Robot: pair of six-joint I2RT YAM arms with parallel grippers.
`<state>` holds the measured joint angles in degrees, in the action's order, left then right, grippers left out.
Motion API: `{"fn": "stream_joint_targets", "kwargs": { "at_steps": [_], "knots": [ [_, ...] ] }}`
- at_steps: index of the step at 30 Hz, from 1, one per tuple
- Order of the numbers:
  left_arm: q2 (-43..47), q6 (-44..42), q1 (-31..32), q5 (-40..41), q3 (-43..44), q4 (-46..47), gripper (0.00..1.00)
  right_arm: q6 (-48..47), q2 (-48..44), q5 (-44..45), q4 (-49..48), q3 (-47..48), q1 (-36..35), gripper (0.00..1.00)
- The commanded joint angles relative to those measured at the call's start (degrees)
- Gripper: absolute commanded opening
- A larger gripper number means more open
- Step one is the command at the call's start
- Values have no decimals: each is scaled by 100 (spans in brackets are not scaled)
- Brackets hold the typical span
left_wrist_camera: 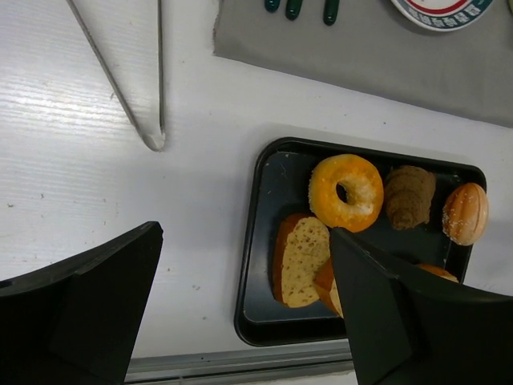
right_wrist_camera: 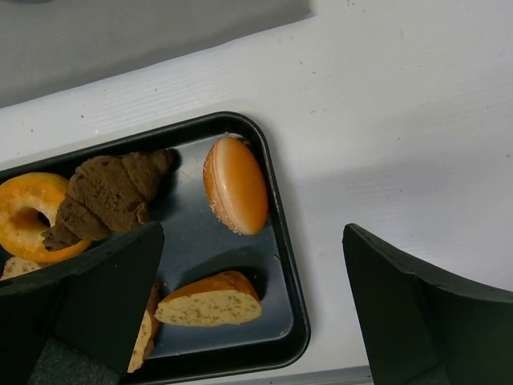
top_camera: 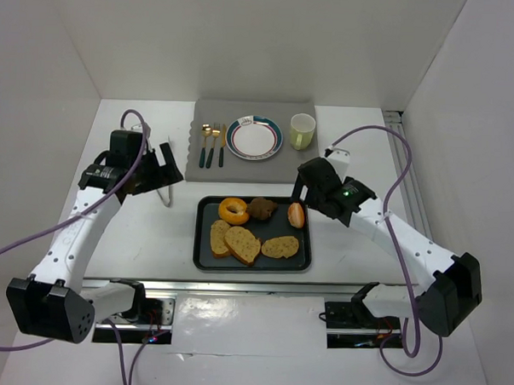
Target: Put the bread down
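View from above of a white table with two white robot arms. Near the front edge lies a black rectangular metal tray (top_camera: pixel 197 241) holding all the bread. In its back row, from left to right, are a golden ring-shaped bagel (top_camera: pixel 233 210), a dark brown croissant (top_camera: pixel 260 208) touching the bagel, and a glossy orange oval bun (top_camera: pixel 296 215) by the right rim. In the front row lie three seeded bread slices with orange crusts (top_camera: pixel 242 244), the two on the left overlapping.

Behind the tray lies a grey cloth placemat (top_camera: pixel 211 112). On it are a white round plate with a teal and red rim (top_camera: pixel 254 138), a pale yellow-green cup (top_camera: pixel 302 131) to the plate's right, and gold cutlery with dark green handles (top_camera: pixel 213 144) to its left. Thin metal tongs (left_wrist_camera: pixel 144 120) lie on the table left of the tray.

The left gripper (top_camera: pixel 171 165) hangs above the table left of the tray, over the tongs. Its black fingers (left_wrist_camera: pixel 88 313) are spread wide and hold nothing. The right gripper (top_camera: pixel 300 184) hangs above the tray's back right corner, near the bun. Its fingers (right_wrist_camera: pixel 417 313) are also spread wide and hold nothing.
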<state>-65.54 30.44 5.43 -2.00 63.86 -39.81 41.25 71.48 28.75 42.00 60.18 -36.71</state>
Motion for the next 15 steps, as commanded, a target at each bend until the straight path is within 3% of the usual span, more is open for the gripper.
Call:
{"fn": "stream_joint_targets", "kwargs": {
  "at_steps": [1, 6, 15],
  "knots": [
    [-160, 181, -16, 418, 4, 132, 98, -56, -161, 157, -271, -77, 23, 100],
    [-1221, 646, -16, 1481, 224, -281, 99, -179, -214, 34, -472, -253, 23, 100],
    [-2550, 1035, -68, 1738, 548, -168, 99, -373, -82, -124, -745, -367, 76, 100]
  ]
}}
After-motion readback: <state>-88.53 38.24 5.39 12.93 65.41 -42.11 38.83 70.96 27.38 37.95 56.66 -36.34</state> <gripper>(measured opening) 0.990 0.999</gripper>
